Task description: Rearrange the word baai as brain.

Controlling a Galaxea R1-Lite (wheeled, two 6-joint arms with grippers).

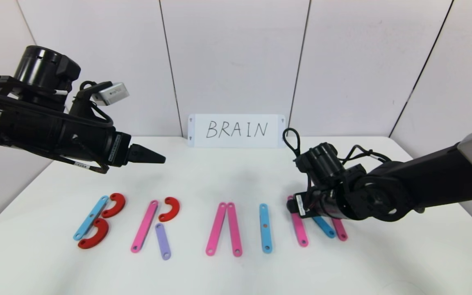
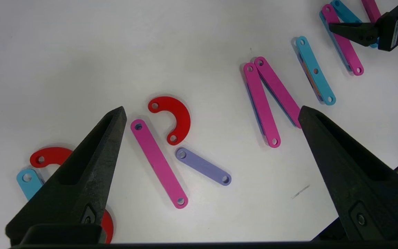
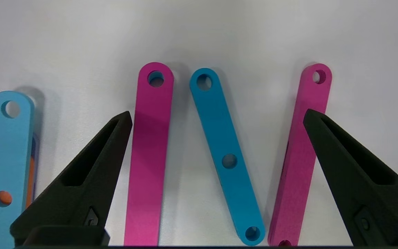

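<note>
Head view: left gripper (image 1: 154,157) raised, slanting down, spread wide; right gripper (image 3: 216,117) low over N bars (image 3: 225,152), spread wide.

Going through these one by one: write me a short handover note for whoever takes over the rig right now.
Left gripper: open, empty, raised above the table behind the R.
Right gripper: open, empty, low over the N, touching nothing.
The word lies in a row near the front edge and reads B, R, A, I, N, matching the white card.
Done: the R has its purple leg; the N has its blue diagonal between two pink bars.
Left: the A has no visible crossbar; otherwise probably just pull both arms back.
</note>
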